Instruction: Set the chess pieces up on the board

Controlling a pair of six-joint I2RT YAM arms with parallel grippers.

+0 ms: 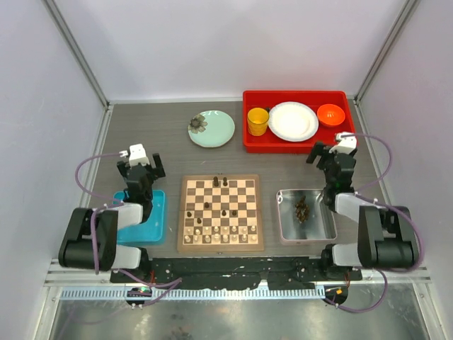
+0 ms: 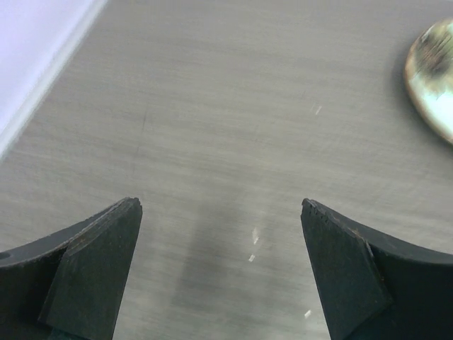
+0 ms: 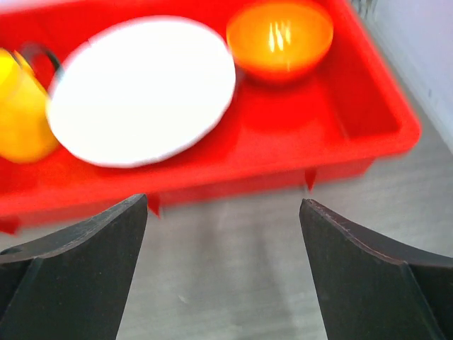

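The board (image 1: 220, 193) lies at the table's middle front. Pale cream chess pieces (image 1: 219, 234) fill its two nearest rows, and several dark ones (image 1: 220, 182) stand scattered on the other squares. More dark pieces lie heaped (image 1: 302, 209) in a silver tray (image 1: 287, 227) to the right of the board. My left gripper (image 1: 139, 167) (image 2: 220, 203) hovers left of the board over bare tabletop, open and empty. To the right, beyond the silver tray, my right gripper (image 1: 331, 154) (image 3: 224, 201) is open and empty, facing the red tray.
A red tray (image 1: 283, 146) (image 3: 248, 177) at the back right holds a yellow cup (image 1: 257, 121) (image 3: 21, 113), a white plate (image 1: 293, 121) (image 3: 141, 88) and an orange bowl (image 1: 330, 113) (image 3: 279, 39). Behind the board sits a green plate (image 1: 211, 128) (image 2: 435, 78). A blue tray (image 1: 154, 221) lies under the left arm.
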